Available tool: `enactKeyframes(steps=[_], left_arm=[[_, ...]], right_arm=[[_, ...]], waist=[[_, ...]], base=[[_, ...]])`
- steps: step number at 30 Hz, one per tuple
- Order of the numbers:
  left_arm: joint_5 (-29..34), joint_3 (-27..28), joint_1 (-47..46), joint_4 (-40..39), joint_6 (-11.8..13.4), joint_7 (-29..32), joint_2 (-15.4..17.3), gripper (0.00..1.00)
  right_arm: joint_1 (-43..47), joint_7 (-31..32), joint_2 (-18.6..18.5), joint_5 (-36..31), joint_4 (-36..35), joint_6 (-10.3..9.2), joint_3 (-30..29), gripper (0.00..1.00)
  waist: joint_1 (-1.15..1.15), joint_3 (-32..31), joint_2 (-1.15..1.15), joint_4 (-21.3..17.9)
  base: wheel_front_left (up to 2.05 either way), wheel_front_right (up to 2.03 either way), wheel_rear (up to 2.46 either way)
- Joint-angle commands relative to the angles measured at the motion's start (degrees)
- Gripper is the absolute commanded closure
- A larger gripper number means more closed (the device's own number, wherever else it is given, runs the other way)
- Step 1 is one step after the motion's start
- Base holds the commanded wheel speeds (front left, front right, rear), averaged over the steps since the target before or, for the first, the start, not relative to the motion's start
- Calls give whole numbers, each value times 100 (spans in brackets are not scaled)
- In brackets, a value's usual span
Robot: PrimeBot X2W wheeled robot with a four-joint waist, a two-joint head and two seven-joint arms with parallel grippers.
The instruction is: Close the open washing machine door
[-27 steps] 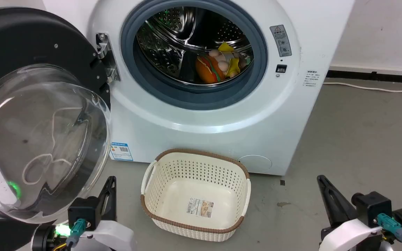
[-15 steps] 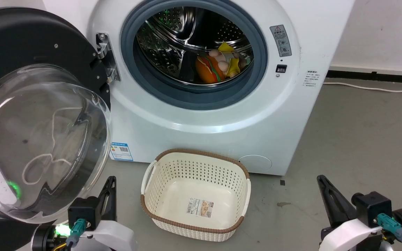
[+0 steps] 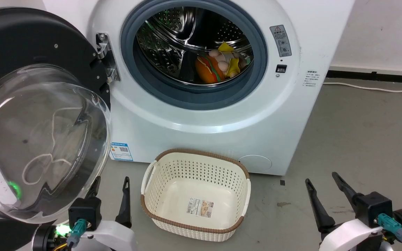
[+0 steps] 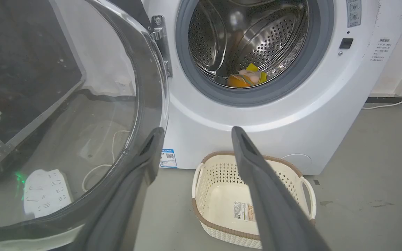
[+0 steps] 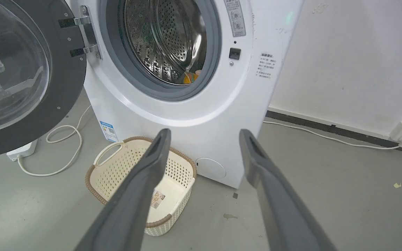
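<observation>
A: How far along is the task at this moment?

B: By my judgement it is not really begun. The washing machine door (image 3: 37, 122) stands wide open. It is swung out on its hinge (image 3: 105, 55) at the left side of the washing machine (image 3: 204, 132), with the glass bowl turned toward the robot. The drum (image 3: 187, 38) of the machine is fully uncovered, and some soft toys (image 3: 215, 66) lie inside it.

A: So what is left to do?

B: All of it, I think. The door must swing across the front of the machine, toward its right side, and be pressed until it latches.

A: And the grippers?

B: The left gripper (image 3: 112, 179) is low in front of the machine's left part, just under the lower edge of the door. Its two fingers are fully apart, with nothing between them. In the left wrist view one finger (image 4: 141, 170) lies along the edge of the glass, and I cannot tell if it touches.

A: And the right one?

B: The right gripper (image 3: 321, 177) is low before the machine's right corner, well apart from the door. Its fingers are spread, and it holds and touches nothing.

A: Is anything in the way?

B: A basket (image 3: 201, 152) stands on the floor just in front of the machine, below the opening. It is low, so I judge the door would pass above it.
</observation>
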Motion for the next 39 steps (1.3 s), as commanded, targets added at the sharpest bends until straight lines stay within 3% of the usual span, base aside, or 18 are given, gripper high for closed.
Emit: enactKeyframes(steps=[1, 18, 39], left_arm=[[-5, -12, -3, -10, -8, -55, 0, 0], [-26, -66, -11, -67, -37, -283, 6, 0], [-54, -110, 57, -147, -47, -558, 25, 0]], right_arm=[[-1, -53, 1, 60, -3, 0, -11, 0], [-8, -280, 5, 215, 13, 1, 113, 0], [-35, -555, 10, 380, 68, 2, 363, 0]], waist=[[0, 0, 0, -1], [0, 11, 0, 181], [0, -19, 0, 1113]], base=[[0, 0, 0], [0, 0, 0], [0, 0, 0]])
